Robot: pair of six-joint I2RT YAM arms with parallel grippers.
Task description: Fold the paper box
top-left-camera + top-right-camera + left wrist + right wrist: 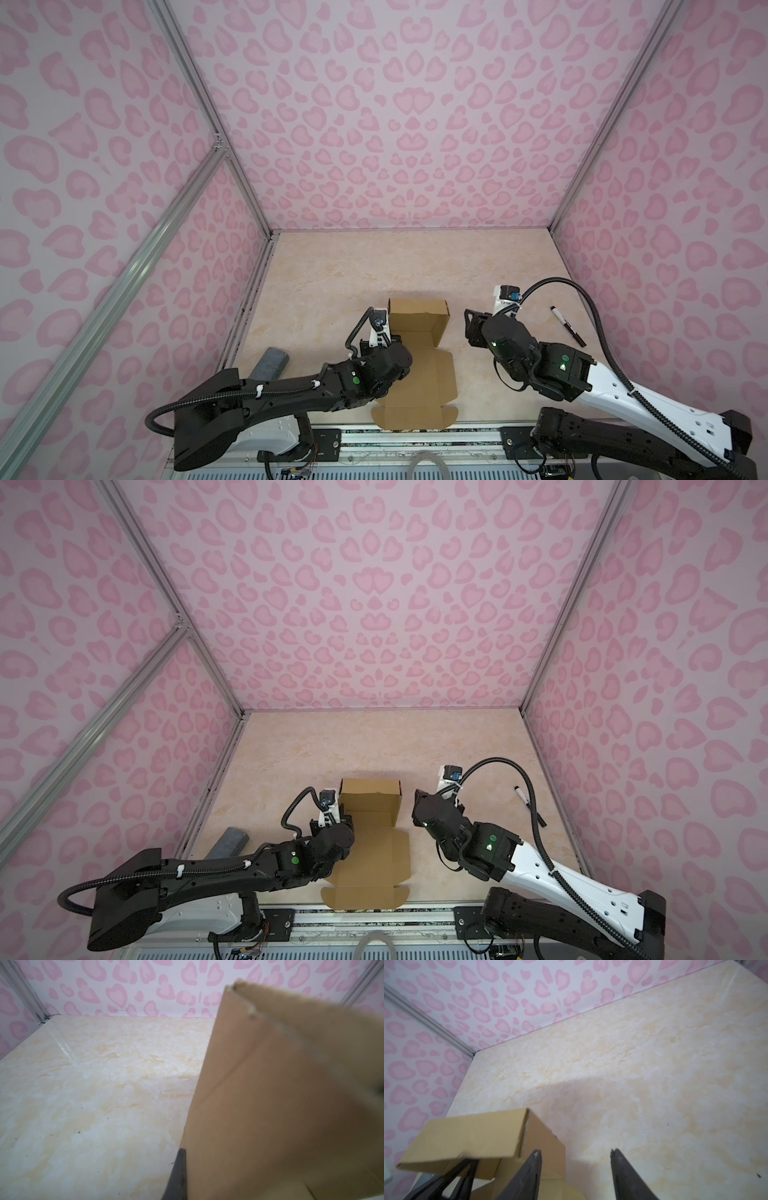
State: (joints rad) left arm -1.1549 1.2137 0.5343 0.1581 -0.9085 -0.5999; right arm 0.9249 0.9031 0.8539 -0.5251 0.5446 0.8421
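The paper box (419, 322) (370, 802) is brown corrugated cardboard, half formed. Its far end stands up as walls, while its near panels (419, 386) lie flat, reaching the table's front edge. My left gripper (390, 336) (344, 817) is at the box's left wall, shut on it. In the left wrist view one dark finger (179, 1174) presses against the cardboard (280, 1095), which hides the other finger. My right gripper (575, 1153) (471, 324) hovers to the right of the box, open and holding nothing. The box's raised right corner (467, 1136) is beside its left finger.
A grey felt block (272, 362) (229, 842) lies at the left near the wall. A black marker pen (568, 326) (528, 806) lies on the table at the right, behind the right arm's cable. A metal rail (415, 436) runs along the front edge. Pink patterned walls enclose the table.
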